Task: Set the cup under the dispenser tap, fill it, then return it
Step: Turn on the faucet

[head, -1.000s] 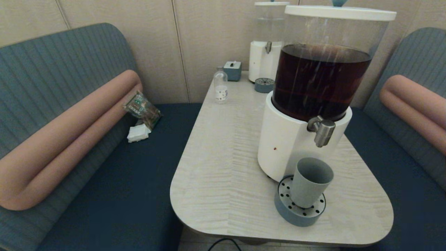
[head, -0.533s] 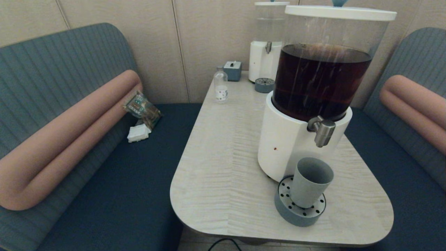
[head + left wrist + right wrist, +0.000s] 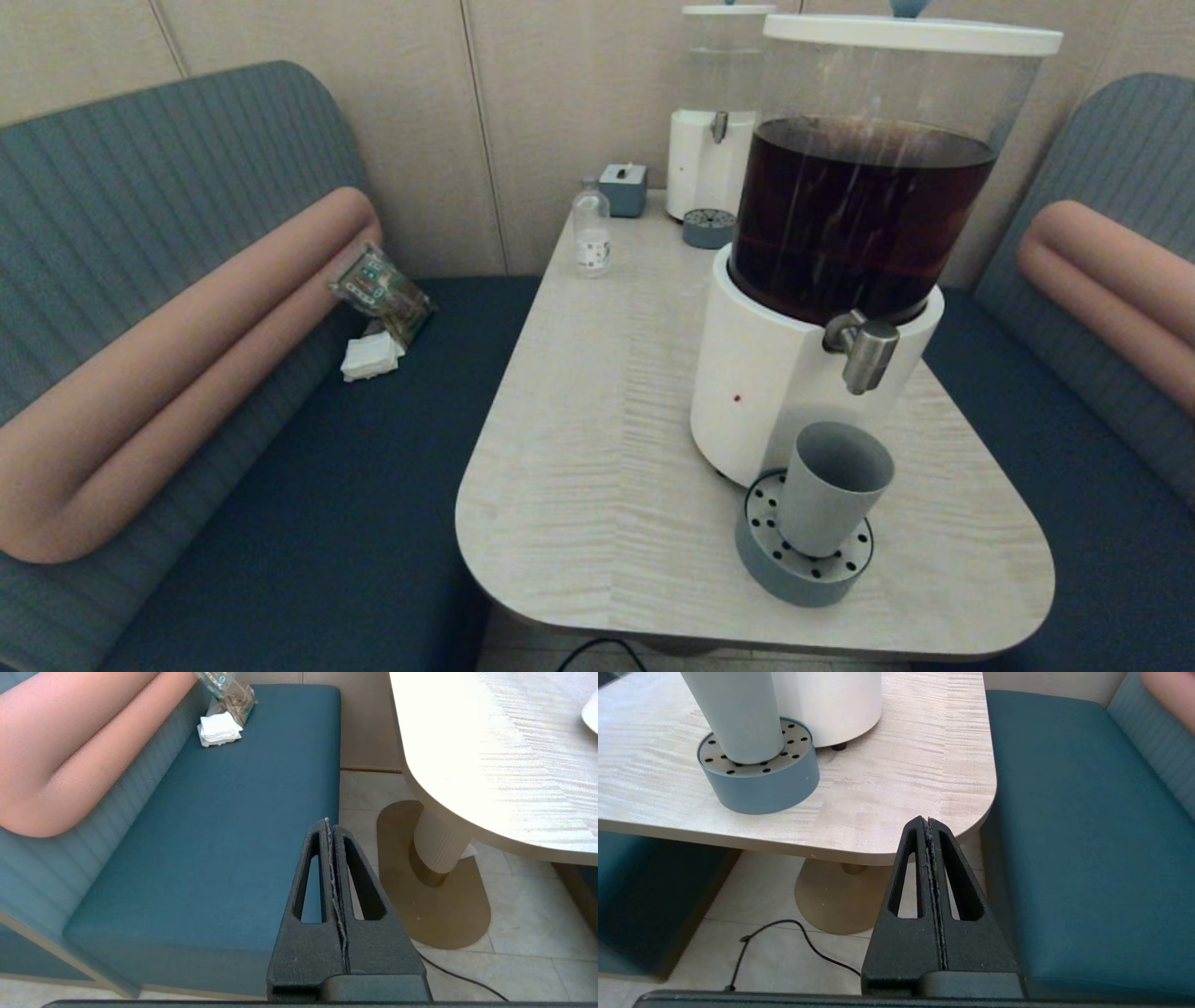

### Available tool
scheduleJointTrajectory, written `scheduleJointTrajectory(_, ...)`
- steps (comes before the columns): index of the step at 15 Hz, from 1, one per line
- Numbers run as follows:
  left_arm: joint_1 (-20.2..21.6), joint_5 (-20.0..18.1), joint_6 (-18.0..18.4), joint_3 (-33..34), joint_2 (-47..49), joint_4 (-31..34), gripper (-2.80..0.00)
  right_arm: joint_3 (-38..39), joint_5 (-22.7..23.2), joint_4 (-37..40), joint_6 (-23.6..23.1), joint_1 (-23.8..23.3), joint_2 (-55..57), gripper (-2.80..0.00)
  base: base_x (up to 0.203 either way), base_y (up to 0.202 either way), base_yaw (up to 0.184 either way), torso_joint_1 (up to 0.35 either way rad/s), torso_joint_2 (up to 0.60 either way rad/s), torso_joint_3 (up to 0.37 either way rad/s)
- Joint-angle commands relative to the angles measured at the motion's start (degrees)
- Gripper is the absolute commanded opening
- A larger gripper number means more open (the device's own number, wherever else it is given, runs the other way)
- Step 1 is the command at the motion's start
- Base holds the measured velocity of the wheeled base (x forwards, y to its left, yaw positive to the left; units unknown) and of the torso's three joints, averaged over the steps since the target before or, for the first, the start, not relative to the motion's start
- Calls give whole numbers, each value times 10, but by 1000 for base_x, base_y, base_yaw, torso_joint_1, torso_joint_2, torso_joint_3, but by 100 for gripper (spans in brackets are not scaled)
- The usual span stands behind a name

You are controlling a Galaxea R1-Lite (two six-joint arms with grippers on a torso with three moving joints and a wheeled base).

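Observation:
The grey-blue cup [image 3: 829, 485] stands upright on the round perforated drip tray [image 3: 801, 558], below and slightly in front of the metal dispenser tap [image 3: 864, 351] on the white base of the big tank of dark liquid. No liquid runs from the tap. The cup [image 3: 735, 714] and the drip tray [image 3: 759, 777] also show in the right wrist view. My right gripper [image 3: 928, 821] is shut and empty, low beside the table's near right corner. My left gripper [image 3: 328, 823] is shut and empty, low over the left bench edge. Neither arm shows in the head view.
A second, smaller dispenser [image 3: 714, 140] with its own drip tray [image 3: 708, 227], a small clear bottle [image 3: 591, 229] and a grey box [image 3: 624, 189] stand at the table's far end. A packet [image 3: 381, 291] and tissues [image 3: 372, 357] lie on the left bench. A cable [image 3: 784, 942] runs across the floor.

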Motion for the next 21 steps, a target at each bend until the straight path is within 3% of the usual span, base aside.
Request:
scheduleJointTrajectory(1, 0, 0, -1, 1, 1, -3, -280, 1, 0, 1, -5, 0, 0, -280, 0, 0, 0, 0, 0, 0)
scheduleJointTrajectory(10, 0, 1, -1, 1, 1, -4, -280, -19, -1, -17, -2, 0, -1, -280, 0, 0, 0, 0, 0, 0)
scheduleJointTrajectory(13, 0, 1, -1, 1, 1, -4, -280, -104, 4, 7, -1, 0, 2, -280, 0, 0, 0, 0, 0, 0)
scheduleJointTrajectory(15, 0, 1, -1, 1, 1, -4, -280, -203, 10, 51, 2, 0, 27, -280, 0, 0, 0, 0, 0, 0)
scheduleJointTrajectory(21, 0, 1, -1, 1, 1, -4, -280, -458, 33, 100, 70, 1, 328, -280, 0, 0, 0, 0, 0, 0)
